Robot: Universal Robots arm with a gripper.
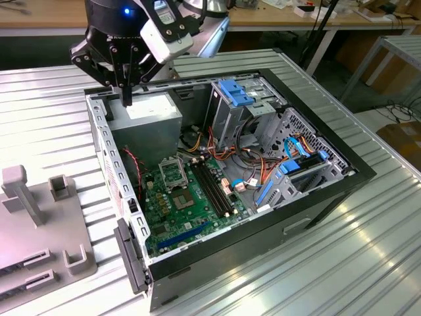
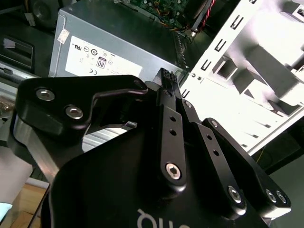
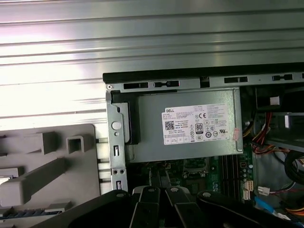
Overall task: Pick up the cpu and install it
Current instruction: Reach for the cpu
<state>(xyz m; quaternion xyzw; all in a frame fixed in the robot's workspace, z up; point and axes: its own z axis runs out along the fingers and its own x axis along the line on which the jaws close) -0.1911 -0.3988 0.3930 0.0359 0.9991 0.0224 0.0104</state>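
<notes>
Slats of pale ribbed metal make up the desk (image 1: 368, 250), and we see bright light glaring off them in long bands. On it lies an open computer case (image 1: 329, 191) with black outer walls, its inside facing up. At the exterior view's left, a grey moulded fixture (image 1: 39, 224) with upright blocks rests on the same desk, just beside the case. Behind, we see long wooden worktops (image 1: 52, 16) with clutter on them, dark space beneath, and a second metal frame table (image 1: 401, 49) at the exterior view's right.

Inside the case we find the green motherboard (image 1: 177, 204) with its black-and-metal socket frame (image 1: 172, 172), a grey power supply (image 1: 154, 115) with a white label, and blue-tabbed drive cages (image 1: 233, 92) among coloured wires.

The black end effector (image 1: 125, 99) hangs above the left end of the power supply, by the case's perforated side wall. In both wrist views its fingers (image 2: 171, 137) converge until the tips meet. The cpu is not pinched between them, and we cannot place it elsewhere.
</notes>
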